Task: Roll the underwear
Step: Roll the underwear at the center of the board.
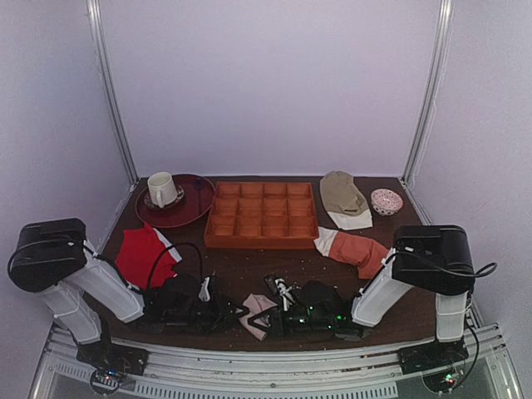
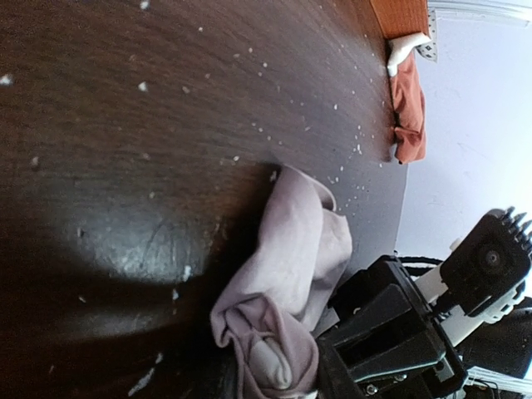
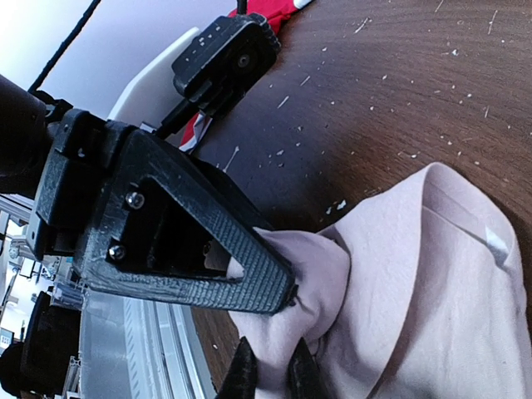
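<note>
- Pinkish-beige soft cloth underwear (image 1: 259,314) lies bunched on the dark brown wooden surface (image 1: 241,270). It sits at the near edge, in the middle, between two black robot arms that reach in low from either side.
- The right gripper (image 3: 270,376) has its jaws almost fully closed, pinching a fold at the bunched end. This probably anchors that end so the cloth can be wound around it.
- The left gripper (image 3: 274,287), with triangular black fingers, meets the same bunched end from the left. Cloth shows behind one finger, but it cannot be told whether its jaws have clamped.
- The rest of the cloth lies loose and unrolled beside the jaws, free to be drawn in.
- A red garment with white trim (image 1: 143,253) on the left and an orange-rust garment (image 1: 359,248) on the right lie well apart from the work.
</note>
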Motion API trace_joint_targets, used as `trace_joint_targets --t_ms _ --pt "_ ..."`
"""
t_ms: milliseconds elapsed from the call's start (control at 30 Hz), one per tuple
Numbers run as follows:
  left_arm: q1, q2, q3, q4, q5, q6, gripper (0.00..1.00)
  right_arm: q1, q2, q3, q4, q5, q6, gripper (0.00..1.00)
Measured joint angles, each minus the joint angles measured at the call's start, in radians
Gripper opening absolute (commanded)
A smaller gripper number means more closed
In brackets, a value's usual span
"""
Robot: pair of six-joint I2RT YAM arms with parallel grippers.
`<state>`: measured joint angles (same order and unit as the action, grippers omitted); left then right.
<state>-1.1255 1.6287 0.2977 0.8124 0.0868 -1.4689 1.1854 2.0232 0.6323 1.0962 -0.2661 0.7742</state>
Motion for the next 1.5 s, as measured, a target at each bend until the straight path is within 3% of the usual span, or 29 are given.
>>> trace_joint_targets --t_ms 100,333,600,767,967,1500 --pt "0.000 -0.002 0.003 -0.006 0.000 -0.002 0.01 0.000 0.000 0.002 -0.004 -0.004 -0.003 0.00" --pt "0.003 -0.013 0.019 -0.048 0.006 0.007 0.00 0.000 -0.028 0.012 -0.061 0.007 -0.037 0.17" --pt "0.003 -0.013 0.041 -0.084 0.020 0.015 0.00 0.048 -0.170 0.118 -0.490 0.132 -0.235 0.29" --pt "0.003 -0.013 0.042 -0.086 0.025 0.019 0.00 0.090 -0.219 0.204 -0.726 0.249 -0.360 0.33" --pt "0.003 -0.013 0.047 -0.094 0.027 0.021 0.00 0.155 -0.232 0.272 -0.879 0.387 -0.472 0.35" --pt "0.003 -0.014 0.051 -0.109 0.030 0.021 0.00 0.260 -0.131 0.362 -0.964 0.607 -0.564 0.33"
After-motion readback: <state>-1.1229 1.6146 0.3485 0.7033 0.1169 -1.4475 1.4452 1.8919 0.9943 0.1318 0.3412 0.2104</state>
